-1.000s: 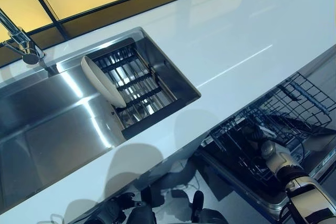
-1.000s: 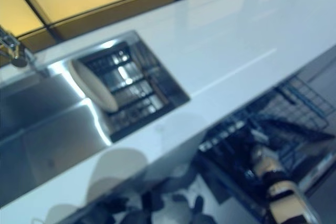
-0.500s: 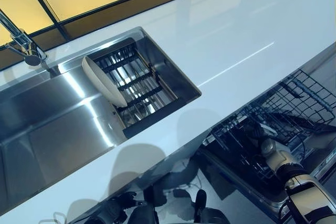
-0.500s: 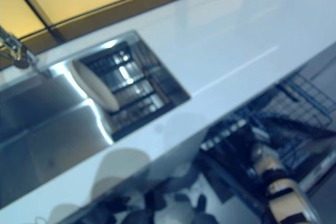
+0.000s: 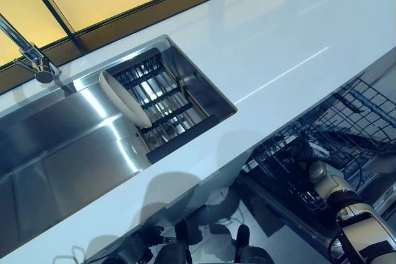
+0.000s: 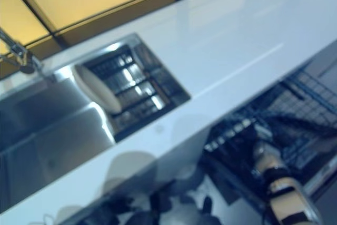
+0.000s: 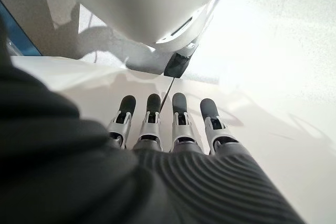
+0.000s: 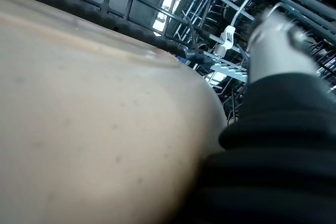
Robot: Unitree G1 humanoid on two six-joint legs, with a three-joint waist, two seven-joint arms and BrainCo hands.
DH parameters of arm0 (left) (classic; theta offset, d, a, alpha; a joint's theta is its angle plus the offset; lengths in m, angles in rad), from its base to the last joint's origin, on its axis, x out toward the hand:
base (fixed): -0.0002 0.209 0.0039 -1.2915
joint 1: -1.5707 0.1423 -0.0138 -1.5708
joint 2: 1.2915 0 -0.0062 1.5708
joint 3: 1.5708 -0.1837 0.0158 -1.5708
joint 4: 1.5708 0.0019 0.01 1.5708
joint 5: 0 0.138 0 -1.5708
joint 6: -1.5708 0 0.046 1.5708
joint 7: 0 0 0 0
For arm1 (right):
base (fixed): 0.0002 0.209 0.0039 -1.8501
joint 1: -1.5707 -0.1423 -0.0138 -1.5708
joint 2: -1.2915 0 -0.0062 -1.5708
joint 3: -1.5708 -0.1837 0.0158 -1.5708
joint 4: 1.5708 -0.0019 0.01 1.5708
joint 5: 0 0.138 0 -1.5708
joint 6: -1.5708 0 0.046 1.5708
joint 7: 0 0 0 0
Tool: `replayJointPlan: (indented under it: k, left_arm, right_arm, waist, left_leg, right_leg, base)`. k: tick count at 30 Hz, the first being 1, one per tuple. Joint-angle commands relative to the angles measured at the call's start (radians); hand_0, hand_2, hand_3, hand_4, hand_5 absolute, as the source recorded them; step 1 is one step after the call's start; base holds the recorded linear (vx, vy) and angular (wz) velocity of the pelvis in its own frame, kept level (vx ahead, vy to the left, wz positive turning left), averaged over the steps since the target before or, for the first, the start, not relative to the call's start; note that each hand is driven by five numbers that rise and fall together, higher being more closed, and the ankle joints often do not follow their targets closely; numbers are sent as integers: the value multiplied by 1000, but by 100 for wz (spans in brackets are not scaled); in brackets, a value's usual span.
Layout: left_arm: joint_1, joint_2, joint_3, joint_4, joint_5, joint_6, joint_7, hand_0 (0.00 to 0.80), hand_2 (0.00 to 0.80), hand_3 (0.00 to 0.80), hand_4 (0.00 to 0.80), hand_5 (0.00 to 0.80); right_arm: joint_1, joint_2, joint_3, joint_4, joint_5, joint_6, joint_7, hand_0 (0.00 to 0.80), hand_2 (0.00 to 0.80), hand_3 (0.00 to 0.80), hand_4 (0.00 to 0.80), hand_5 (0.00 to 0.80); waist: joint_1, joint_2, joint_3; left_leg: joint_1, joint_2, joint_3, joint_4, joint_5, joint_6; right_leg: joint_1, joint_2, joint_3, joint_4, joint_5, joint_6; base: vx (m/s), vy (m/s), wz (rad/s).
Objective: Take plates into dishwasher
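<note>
A beige plate (image 8: 94, 114) lies against my right hand (image 8: 273, 51) and fills most of the right wrist view, with the thumb showing past its rim. That hand is down inside the dark wire dishwasher rack (image 5: 352, 122), below the counter's front edge, where my right arm (image 5: 331, 183) reaches in. A second beige plate (image 5: 124, 98) stands on edge in the black drying rack (image 5: 164, 100) in the sink. My left hand (image 7: 173, 124) hangs low with its fingers straight and nothing in it.
The steel sink (image 5: 62, 153) with its tap (image 5: 31, 54) is at the left. The white counter (image 5: 278, 35) runs across to the right, and its front edge overhangs the pulled-out dishwasher rack.
The whole picture has shifted a little, so the camera moved. My right arm has stayed in the dishwasher rack, a touch lower. The plate in the sink has not moved.
</note>
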Motion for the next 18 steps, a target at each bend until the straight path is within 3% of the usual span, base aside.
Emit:
replayJointPlan:
  k: [1, 18]
  left_arm:
    - [-158, 19, -10, 45, -29, -19, 27, 0, 0, 0, 0, 0]
    - [-150, 41, 18, 33, -22, -5, 26, 0, 0, 0, 0, 0]
  right_arm:
    - [33, 55, 65, 126, 46, 7, 11, 0, 0, 0, 0, 0]
    - [37, 35, 48, 45, 70, -1, -38, 0, 0, 0, 0, 0]
  waist:
    - [15, -14, 67]
    - [21, -58, 67]
  left_leg:
    - [25, -53, -24, -1, -65, 12]
    - [35, -35, -26, -1, -66, 16]
  right_leg:
    - [-54, -37, 10, 138, -56, 15]
    - [-37, -19, 13, 129, -50, 20]
  base:
    - [0, 0, 0]
    - [0, 0, 0]
